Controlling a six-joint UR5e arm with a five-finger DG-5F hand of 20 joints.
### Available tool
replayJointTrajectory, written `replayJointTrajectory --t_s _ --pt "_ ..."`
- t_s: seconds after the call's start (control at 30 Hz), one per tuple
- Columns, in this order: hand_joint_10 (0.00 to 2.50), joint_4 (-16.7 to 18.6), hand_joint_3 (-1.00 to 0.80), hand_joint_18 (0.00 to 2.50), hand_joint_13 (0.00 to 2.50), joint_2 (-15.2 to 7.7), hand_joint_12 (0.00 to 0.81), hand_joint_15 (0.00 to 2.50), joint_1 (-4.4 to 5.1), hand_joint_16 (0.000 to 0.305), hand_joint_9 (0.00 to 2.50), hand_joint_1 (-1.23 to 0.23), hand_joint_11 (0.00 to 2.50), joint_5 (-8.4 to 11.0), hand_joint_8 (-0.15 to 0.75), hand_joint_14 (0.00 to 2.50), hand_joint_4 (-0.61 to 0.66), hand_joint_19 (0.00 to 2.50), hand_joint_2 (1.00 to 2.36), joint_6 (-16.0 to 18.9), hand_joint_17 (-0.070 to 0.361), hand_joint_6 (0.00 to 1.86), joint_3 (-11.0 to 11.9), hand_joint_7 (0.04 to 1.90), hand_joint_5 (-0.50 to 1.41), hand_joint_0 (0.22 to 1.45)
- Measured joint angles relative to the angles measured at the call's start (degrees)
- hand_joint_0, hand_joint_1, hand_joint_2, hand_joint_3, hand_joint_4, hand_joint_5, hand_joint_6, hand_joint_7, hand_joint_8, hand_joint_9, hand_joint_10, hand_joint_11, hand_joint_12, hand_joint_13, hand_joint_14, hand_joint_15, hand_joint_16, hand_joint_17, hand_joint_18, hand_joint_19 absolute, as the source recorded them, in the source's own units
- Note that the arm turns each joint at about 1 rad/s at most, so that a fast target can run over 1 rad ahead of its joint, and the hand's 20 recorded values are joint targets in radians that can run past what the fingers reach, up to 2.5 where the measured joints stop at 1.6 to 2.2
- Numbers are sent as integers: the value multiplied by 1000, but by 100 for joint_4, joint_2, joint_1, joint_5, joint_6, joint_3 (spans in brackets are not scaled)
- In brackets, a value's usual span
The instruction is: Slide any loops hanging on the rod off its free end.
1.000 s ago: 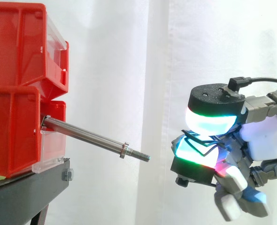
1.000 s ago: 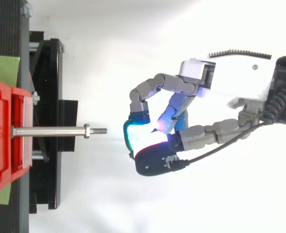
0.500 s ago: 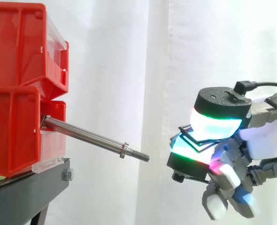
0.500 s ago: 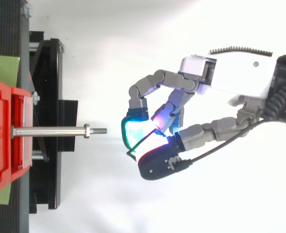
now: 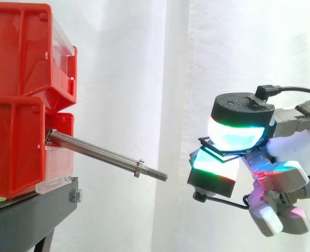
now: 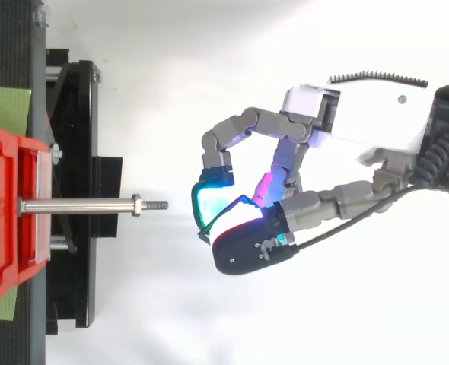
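Fingers (image 5: 234, 134) pinch thin blk loop (image 5: 206, 145) near rod (image 5: 97, 152); 2 red bins (image 5: 18, 52) stacked.

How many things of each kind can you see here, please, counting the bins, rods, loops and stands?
Red bins: 2
Metal rod: 1
Dark loop, pinched in the hand and clear of the rod: 1
Black stand: 1
Total: 5
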Motion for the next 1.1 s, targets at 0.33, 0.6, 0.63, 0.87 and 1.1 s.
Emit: replayJointTrajectory --t_s 0.33,0.6,0.63,0.87,1.1 --pt "17 14 -146 1269 1214 0 382 327 2 66 1468 -617 569 -2 316 11 86 794 1015 -2 150 757 0 1332 -60 563" --pt "16 20 -156 1278 1233 0 379 322 -1 66 1484 -588 528 -11 305 10 106 790 1014 -33 148 653 0 1341 -28 574" --pt "18 20 -166 1272 1232 0 377 320 0 66 1480 -589 510 -11 298 10 123 790 1014 -40 148 579 0 1444 -13 576" --pt "19 20 -208 1243 1221 -2 369 333 3 63 1446 -565 499 -17 301 11 148 812 1015 -77 143 522 0 1536 -7 583" --pt "16 27 -218 1248 1235 -1 372 330 1 64 1472 -548 516 -12 317 11 163 812 1014 -93 144 513 1 1508 -6 582"
